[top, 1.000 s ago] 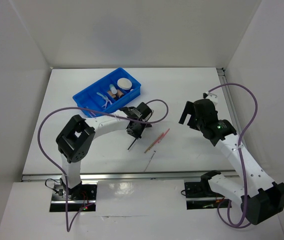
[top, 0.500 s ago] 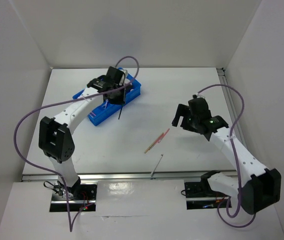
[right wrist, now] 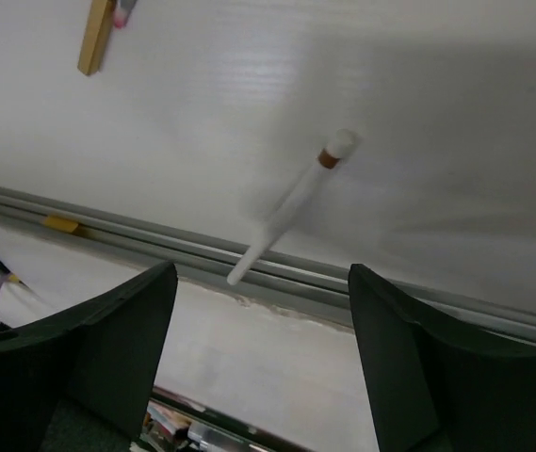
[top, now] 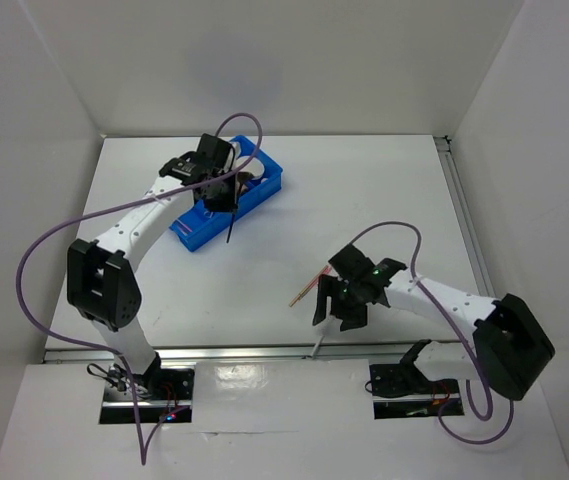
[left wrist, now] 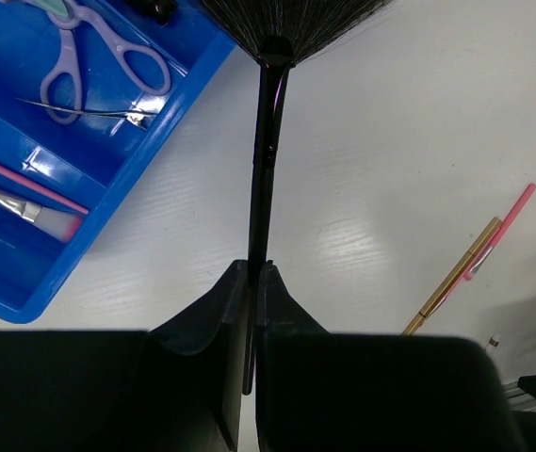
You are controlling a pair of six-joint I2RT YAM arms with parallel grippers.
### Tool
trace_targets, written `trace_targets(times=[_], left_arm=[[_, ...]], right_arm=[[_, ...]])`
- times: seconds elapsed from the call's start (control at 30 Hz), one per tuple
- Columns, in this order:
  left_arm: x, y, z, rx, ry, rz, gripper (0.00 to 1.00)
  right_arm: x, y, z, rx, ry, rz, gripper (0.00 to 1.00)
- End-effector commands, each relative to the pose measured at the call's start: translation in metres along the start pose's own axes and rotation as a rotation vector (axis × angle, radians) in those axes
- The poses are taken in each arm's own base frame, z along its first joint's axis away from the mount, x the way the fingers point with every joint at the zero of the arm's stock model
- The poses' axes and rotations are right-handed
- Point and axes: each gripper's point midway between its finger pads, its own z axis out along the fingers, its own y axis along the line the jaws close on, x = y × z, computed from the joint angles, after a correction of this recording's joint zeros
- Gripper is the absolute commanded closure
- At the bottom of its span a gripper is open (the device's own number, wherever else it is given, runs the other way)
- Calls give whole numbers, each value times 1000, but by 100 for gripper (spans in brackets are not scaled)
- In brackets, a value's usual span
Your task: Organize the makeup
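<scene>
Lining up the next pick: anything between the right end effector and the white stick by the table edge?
Nothing. In the right wrist view the white stick lies unobstructed ahead of the open right end effector, only bare table around it.

We find a blue divided bin [top: 192, 238] on a white table [top: 384, 190]. Lilac scissors [left wrist: 87, 24] lie inside the bin. A metal rail [top: 264, 351] runs well apart from the bin.

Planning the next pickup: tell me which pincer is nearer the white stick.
Right. The right pincer hovers open over the white stick; the left pincer is far off by the blue bin, gripping the black brush.
</scene>
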Motion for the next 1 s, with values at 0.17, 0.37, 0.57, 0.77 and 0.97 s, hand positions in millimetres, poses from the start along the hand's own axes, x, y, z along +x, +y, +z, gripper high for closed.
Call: trace_targets(times=[0.17,0.37,0.57,0.77,0.97], left_arm=[[-5,-3,-21,43,-51,-26,100],[0,-3,-16,48,-37,-26,100],[-22,22,-30,-41,-69,-132,100],[-43,102,-37,-147,-102,-506,100],[-36,153,-20,-175,-65,-728,100]], right_arm=[[20,3,32,205,26,46,45],[11,-4,44,251,-16,53,68],[-6,3,47,273,-66,24,91],[-23,10,36,274,-128,10,100],[-57,34,0,258,-255,-44,100]])
